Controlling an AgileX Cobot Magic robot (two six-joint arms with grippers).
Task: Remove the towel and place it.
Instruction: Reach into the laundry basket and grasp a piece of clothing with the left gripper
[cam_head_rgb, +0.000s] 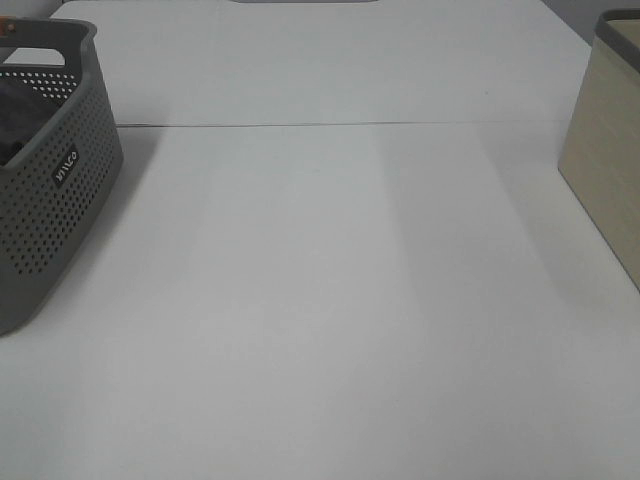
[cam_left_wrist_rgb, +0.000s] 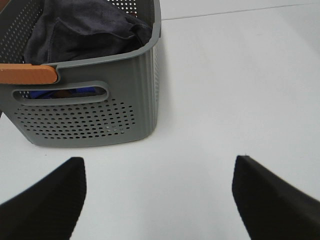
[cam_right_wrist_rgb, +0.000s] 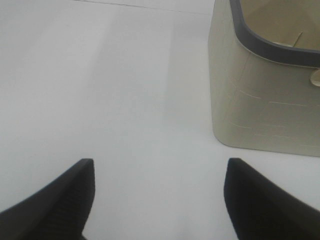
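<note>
From where I stand, the towel (cam_left_wrist_rgb: 85, 30) lies bunched inside the grey basket (cam_left_wrist_rgb: 85, 120) at the left edge of the surface (cam_head_rgb: 320, 300). It is heaped close to the rim, and something blue (cam_left_wrist_rgb: 45, 93) shows through the handle slot beneath it. The left jaws stand wide apart with nothing between them, outside the basket and facing the end wall that carries the orange grip (cam_left_wrist_rgb: 27, 74). The right jaws are also wide apart and hold nothing. They face the beige bin (cam_right_wrist_rgb: 260, 110), well apart on the right side.

I'd say the lifting has not begun. To do it well, the left arm looks to need height first, enough to clear the rim and that orange grip. Then it should come down over the towel's highest fold and close on one thick ridge of cloth rather than a loose edge. It should not go so deep that the blue thing comes up too.

The towel looks long and heavy. It likely wants a straight, high lift before any sideways move, or its tail may catch the rim and drag the basket. The stretch of surface between basket and bin seems a fair spot to set it. Whether the bin is meant instead, I cannot tell.
</note>
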